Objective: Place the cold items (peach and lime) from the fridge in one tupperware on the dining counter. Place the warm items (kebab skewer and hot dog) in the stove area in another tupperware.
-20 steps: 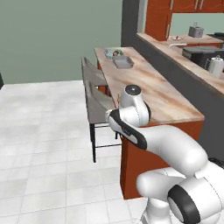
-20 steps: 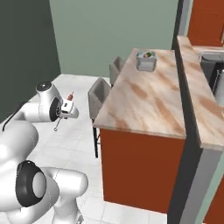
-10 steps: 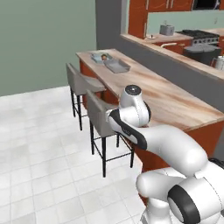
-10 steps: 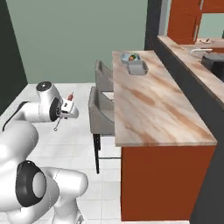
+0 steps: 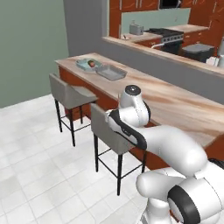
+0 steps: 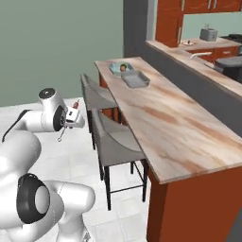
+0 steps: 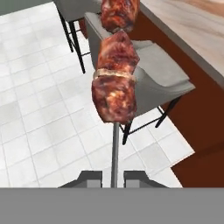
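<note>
Long beige-pink marbled tabletop [image 6: 179, 127] running from near right to far left, two grey stools [image 6: 116, 144] tucked along its near side. White arm folded low beside the stools, forearm level, wrist turned toward the floor tiles. Light blue tupperware [image 5: 89, 64] at the tabletop's far end, a small orange-red peach [image 5: 91, 64] inside, grey tupperware [image 5: 111, 72] just beside it. Pincer [image 7: 112, 178] clenched on the metal stick of the kebab skewer [image 7: 114, 83], meat chunks pointing away over the nearer stool's seat.
</note>
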You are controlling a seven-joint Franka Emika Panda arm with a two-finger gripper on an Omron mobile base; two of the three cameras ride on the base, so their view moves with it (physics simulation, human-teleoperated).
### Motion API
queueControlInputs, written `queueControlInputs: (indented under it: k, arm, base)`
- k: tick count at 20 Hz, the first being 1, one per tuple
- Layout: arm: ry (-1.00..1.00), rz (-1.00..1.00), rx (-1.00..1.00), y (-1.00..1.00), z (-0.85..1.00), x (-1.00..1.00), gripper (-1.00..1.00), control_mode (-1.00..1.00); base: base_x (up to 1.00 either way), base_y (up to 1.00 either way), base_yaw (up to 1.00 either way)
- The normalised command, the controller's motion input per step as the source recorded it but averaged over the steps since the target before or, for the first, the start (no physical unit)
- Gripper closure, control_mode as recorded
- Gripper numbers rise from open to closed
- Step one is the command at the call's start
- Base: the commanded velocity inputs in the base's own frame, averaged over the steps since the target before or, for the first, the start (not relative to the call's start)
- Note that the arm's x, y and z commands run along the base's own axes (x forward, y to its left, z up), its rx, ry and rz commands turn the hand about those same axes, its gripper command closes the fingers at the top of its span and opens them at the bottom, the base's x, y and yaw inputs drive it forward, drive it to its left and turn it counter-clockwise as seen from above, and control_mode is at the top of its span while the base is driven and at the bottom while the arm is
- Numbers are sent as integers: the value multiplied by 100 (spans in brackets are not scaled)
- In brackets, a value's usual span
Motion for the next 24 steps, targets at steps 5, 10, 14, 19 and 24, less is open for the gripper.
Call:
queueControlInputs:
  k: [5, 10, 14, 19, 24]
  arm:
    - [0, 0, 0, 0, 0, 0, 100, 100]
    - [0, 0, 0, 0, 0, 0, 100, 100]
    - [0, 0, 0, 0, 0, 0, 100, 100]
    - [0, 0, 0, 0, 0, 0, 100, 100]
    - [0, 0, 0, 0, 0, 0, 100, 100]
  base:
    - [63, 100, -44]
    - [63, 100, -44]
    - [62, 100, -44]
    - [61, 100, -43]
    - [60, 100, -44]
